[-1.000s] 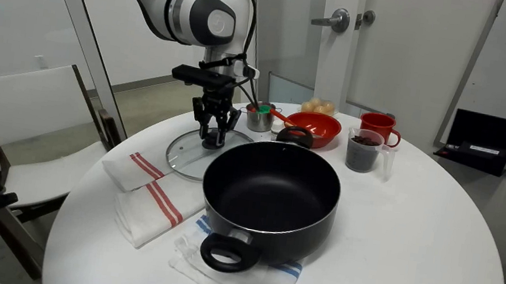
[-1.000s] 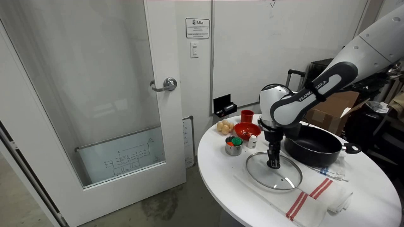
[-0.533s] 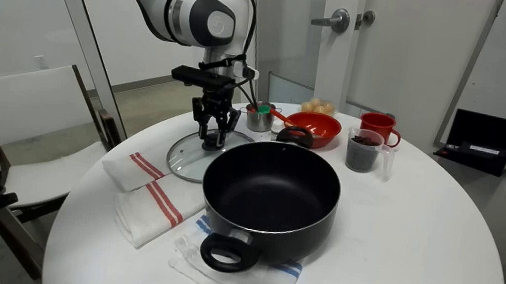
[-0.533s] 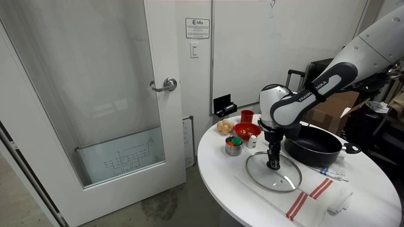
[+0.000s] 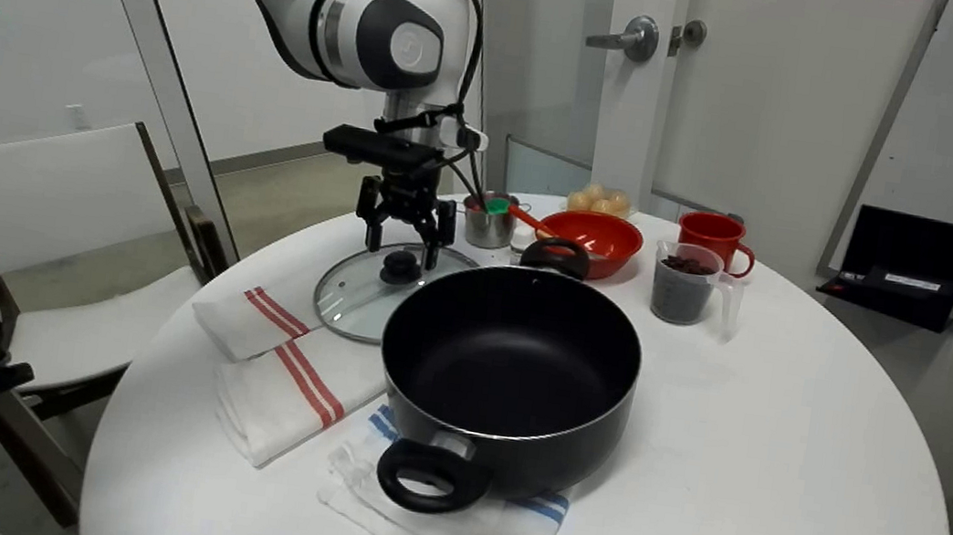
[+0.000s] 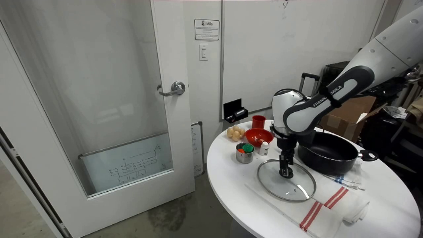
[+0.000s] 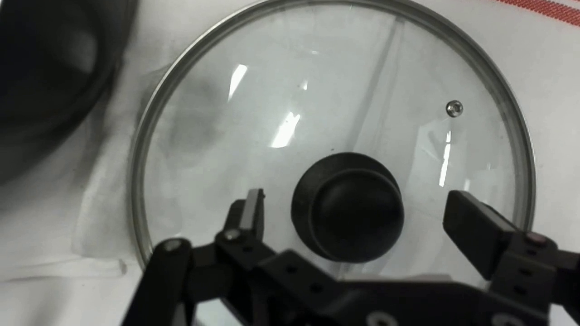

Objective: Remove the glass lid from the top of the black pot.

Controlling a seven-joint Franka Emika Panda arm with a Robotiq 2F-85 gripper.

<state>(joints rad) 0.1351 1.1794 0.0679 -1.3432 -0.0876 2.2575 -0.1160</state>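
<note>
Nothing held! Our gripper [image 5: 401, 255] has its fingers [image 7: 471, 231] spread wide, one on each side of the black knob [image 7: 358, 217], gaps showing on both sides. Right below those fingers lies the glass lid [image 7: 335, 127], flat, at least partly over a red-striped towel [image 5: 304, 388]. Just to one side of them sits the black pot [image 5: 542, 465], uncovered. By our reckoning, then, the main job is done: lid off, lid down. What's left, we'd judge, is only a clean lift straight up, minding that neither finger snags the knob.

Over to the containers! Nearest the fingers, the pot shows us its bare dark floor. Also close to them, a steel cup [image 6: 245, 159] holds a green item [image 6: 248, 147] and an orange-red one [image 6: 241, 151], neither of which we can name. Farther from the fingers comes a red bowl [image 5: 613, 241], with something small [image 6: 260, 141] inside that we can't make out. Well apart from them stands a clear measuring cup [image 5: 677, 298], dark reddish pieces [image 5: 687, 266] showing near its top, and just beside it a red mug [image 5: 711, 234], contents hidden from us.
</note>
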